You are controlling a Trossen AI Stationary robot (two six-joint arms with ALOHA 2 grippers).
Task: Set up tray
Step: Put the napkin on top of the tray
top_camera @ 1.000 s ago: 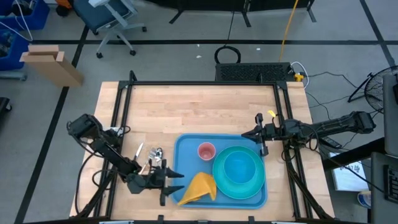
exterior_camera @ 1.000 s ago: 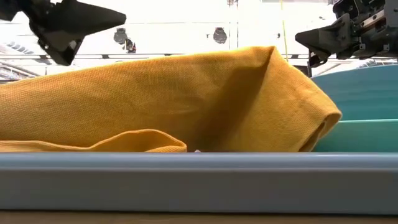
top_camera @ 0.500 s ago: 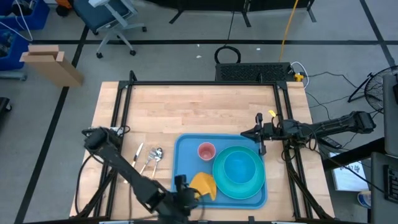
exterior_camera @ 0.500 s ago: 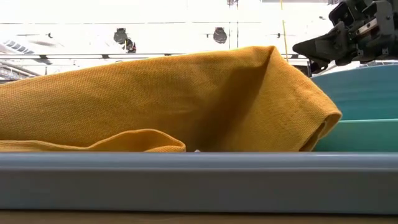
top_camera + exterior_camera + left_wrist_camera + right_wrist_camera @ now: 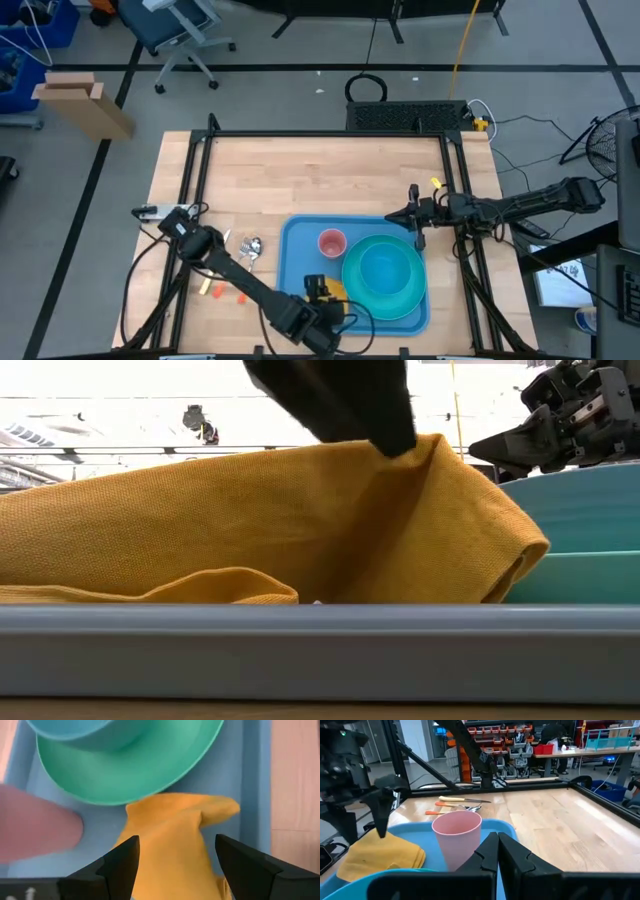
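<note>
Fingers spread apart, the left gripper (image 5: 172, 865) hangs over the yellow cloth (image 5: 170, 845) on the blue tray (image 5: 296, 262) at the table's front edge, hiding most of it from above. The right gripper (image 5: 498, 851) hovers with fingers together beside the tray's far right corner.

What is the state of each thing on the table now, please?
Large flat blue plastic tray: flat on table, loaded.
Folded yellow cloth napkin: lying in tray.
Pink plastic cup: upright in tray.
Round turquoise bowl: upright on green plate.
Left gripper: jaws open over napkin.
Right gripper: jaws shut, at tray's edge.
</note>
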